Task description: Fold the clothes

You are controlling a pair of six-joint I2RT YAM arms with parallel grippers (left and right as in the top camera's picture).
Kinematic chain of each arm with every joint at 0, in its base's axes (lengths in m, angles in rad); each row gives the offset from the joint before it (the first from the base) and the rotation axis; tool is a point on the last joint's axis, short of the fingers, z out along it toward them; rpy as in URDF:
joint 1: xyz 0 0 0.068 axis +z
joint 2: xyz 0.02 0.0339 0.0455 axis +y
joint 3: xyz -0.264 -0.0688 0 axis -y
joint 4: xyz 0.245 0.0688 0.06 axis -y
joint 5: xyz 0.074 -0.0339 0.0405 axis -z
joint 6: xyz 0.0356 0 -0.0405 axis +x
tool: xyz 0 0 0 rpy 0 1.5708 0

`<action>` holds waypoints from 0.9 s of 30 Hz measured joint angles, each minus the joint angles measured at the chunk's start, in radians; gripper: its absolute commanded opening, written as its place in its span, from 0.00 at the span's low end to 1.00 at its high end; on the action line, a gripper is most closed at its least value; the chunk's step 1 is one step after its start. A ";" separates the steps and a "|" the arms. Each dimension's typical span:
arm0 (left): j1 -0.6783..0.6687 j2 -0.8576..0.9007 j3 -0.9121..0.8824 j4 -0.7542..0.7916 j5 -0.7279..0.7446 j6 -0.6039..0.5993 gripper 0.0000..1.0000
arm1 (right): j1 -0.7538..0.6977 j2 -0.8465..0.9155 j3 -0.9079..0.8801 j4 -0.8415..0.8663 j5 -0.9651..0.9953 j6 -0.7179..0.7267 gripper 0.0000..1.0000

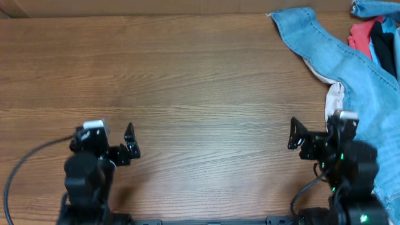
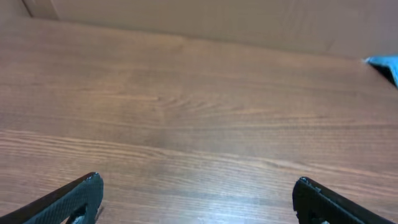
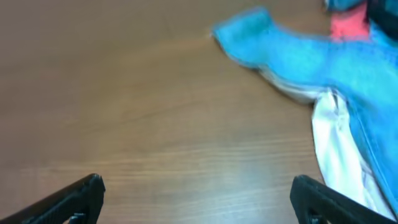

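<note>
The clothes, a pair of light blue jeans, lie spread at the table's far right, one end reaching toward the back edge. In the right wrist view the jeans lie ahead and to the right. A blue tip of the jeans shows at the right edge of the left wrist view. My left gripper stands open near the front left, over bare wood, far from the denim. My right gripper is open too, just left of the jeans, with nothing between its fingers.
A beige garment peeks out from under the jeans beside my right arm and shows as pale cloth in the right wrist view. Small red and black garments lie at the far right corner. The wooden table spans the view.
</note>
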 measured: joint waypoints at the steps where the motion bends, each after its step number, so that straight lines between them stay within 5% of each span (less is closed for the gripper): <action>1: 0.000 0.041 0.042 -0.028 0.009 0.000 1.00 | 0.000 0.052 0.051 -0.050 0.000 0.000 1.00; 8: 0.000 0.143 0.163 -0.091 0.119 -0.001 1.00 | -0.001 0.235 0.195 -0.145 -0.013 0.029 1.00; 12: 0.000 0.143 0.165 -0.100 0.143 -0.003 1.00 | -0.061 0.267 0.200 -0.313 0.166 0.256 1.00; 19: 0.000 0.143 0.165 -0.101 0.150 -0.003 1.00 | -0.345 0.339 0.200 -0.414 0.299 0.519 1.00; 27: 0.000 0.143 0.165 -0.109 0.150 -0.003 1.00 | -0.765 0.443 0.200 -0.351 0.291 0.617 1.00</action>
